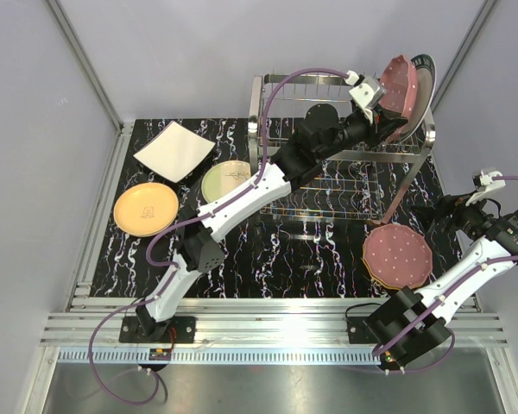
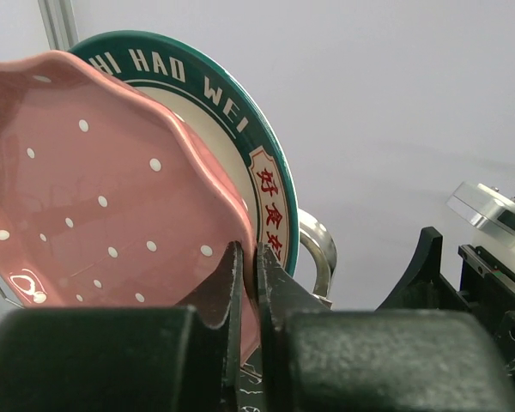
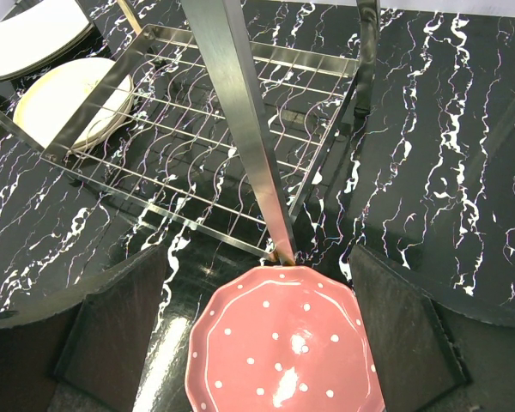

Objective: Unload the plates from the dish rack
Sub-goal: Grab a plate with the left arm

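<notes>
A pink polka-dotted plate stands on edge at the right end of the dish rack. My left gripper is shut on its lower rim, one finger on each face. Right behind it stands a white plate with a dark teal lettered rim. In the top view the left gripper reaches over the rack to these two plates. My right gripper hangs open above a second pink dotted plate, which lies flat on the table by the rack's near right leg and touches neither finger.
On the table left of the rack lie a white square plate, a pale green plate with a twig motif and a yellow-orange plate. The black marbled mat sits between grey walls. The flat pink plate is near the right arm.
</notes>
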{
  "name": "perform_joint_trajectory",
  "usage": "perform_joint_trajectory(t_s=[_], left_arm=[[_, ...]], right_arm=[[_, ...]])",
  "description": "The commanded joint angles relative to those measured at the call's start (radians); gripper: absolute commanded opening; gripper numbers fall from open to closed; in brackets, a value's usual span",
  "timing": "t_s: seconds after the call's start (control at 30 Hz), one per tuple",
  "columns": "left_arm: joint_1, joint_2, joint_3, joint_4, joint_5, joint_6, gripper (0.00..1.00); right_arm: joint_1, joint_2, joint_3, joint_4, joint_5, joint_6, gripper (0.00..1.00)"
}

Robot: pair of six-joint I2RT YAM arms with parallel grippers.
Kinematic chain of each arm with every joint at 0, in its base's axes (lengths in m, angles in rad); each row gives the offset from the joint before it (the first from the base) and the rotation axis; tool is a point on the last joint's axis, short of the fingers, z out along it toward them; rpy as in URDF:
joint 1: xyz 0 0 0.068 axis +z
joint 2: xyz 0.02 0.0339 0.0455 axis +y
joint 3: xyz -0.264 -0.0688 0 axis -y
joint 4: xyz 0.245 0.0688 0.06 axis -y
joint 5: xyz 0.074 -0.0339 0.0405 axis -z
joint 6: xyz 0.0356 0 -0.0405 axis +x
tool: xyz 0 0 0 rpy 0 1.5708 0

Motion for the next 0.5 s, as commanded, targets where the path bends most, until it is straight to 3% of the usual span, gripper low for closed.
perform_joint_trajectory(t_s=[0.0,0.47], left_arm=[[0.000,0.009,0.061,0.054,0.038,0.022,0.01],[0.009,-0.081,0.062,0.185,-0.012,-0.030,0.00]], right_arm=[[0.002,-0.014,0.012,0.013,0.005,-0.011,0.95],[0.002,-0.028,0.031,-0.001,0.007,-0.016,0.95]])
